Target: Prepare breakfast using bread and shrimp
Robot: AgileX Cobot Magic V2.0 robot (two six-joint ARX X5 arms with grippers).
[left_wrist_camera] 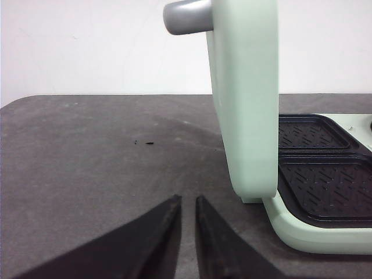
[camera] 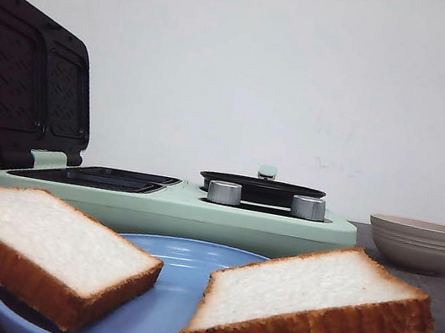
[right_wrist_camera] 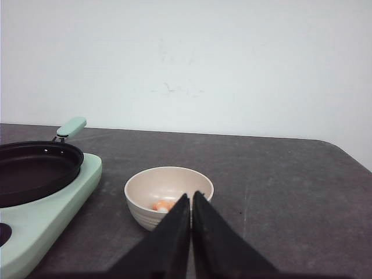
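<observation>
Two slices of white bread lie on a blue plate [camera: 164, 311] at the front: one on the left [camera: 39, 243], one on the right [camera: 310, 305]. A small pinkish-orange shrimp piece [right_wrist_camera: 163, 205] lies in a beige bowl [right_wrist_camera: 139, 181], which also shows at the right in the front view [camera: 417, 242]. My right gripper [right_wrist_camera: 190, 195] is shut and empty, just in front of that bowl. My left gripper [left_wrist_camera: 188, 199] is all but shut, with a narrow gap, and empty, over the bare table beside the raised lid [left_wrist_camera: 244, 99]. Neither gripper shows in the front view.
A mint-green breakfast maker [camera: 173, 205] stands behind the plate. Its lid [camera: 28, 78] is raised at the left, over two black sandwich plates [left_wrist_camera: 317, 174]. A black pan [camera: 261, 188] sits on its right half, with two silver knobs in front. The table is dark grey.
</observation>
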